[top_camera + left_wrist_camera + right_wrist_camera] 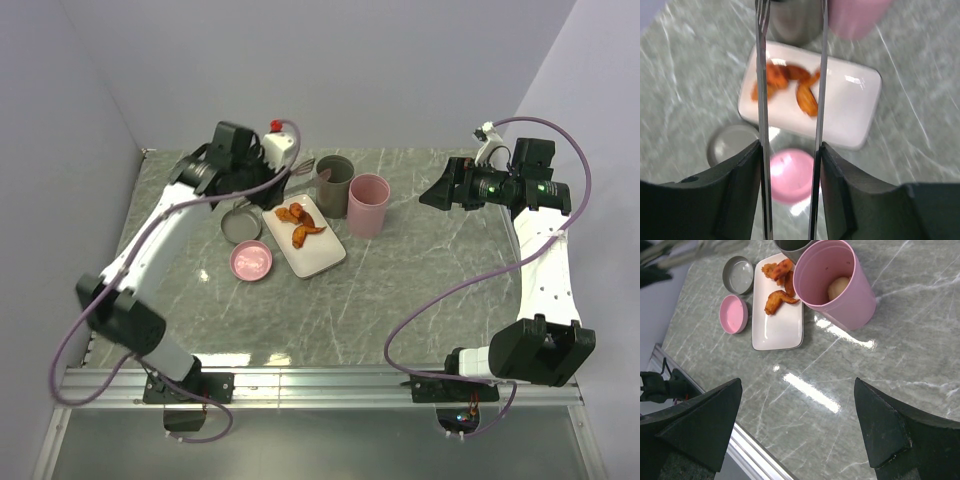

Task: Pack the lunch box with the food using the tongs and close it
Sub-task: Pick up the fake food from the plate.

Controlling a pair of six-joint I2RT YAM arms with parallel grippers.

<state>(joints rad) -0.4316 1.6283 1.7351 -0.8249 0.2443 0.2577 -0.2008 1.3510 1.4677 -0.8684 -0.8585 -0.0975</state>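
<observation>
My left gripper (790, 165) is half open around the tongs (762, 75). Its fingers (840, 185) press the two thin silver arms, which stand apart and reach out over the food (785, 82). The food is a few orange-brown pieces on the white tray (322, 260). The lunch box (334, 180), a dark grey canister, stands open just behind the tray. Its round grey lid (241, 227) lies left of the tray. The tongs' tips (306, 166) hover beside the lunch box rim. My right gripper (797, 425) is open and empty, raised at the far right (432, 192).
A pink cup (835, 285) with a pale round item inside stands right of the lunch box (792, 245), near the tray's far corner. A pink lid (251, 261) lies in front of the grey lid (738, 274). Grey walls close in left and right; a metal rail edges the near side.
</observation>
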